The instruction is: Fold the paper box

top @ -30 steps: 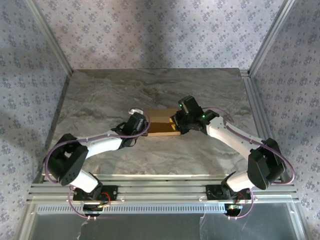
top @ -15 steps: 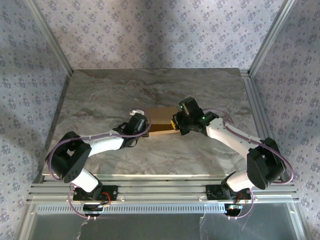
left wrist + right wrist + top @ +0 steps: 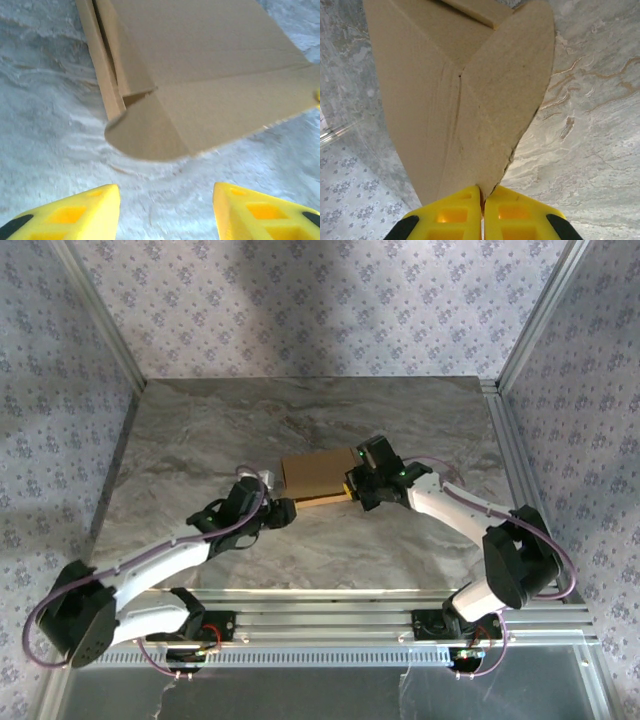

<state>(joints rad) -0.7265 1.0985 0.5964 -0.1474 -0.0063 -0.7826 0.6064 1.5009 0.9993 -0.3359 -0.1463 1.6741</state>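
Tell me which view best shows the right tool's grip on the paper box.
Right wrist: the right tool is shut on an edge of the paper box, seen close up. Top external shows that tool at the box's right end, contact too small. Left wrist shows the box's rounded flap.

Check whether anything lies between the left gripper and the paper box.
Nothing visible does. The left gripper is open, and just bare table lies between it and the rounded flap of the paper box.
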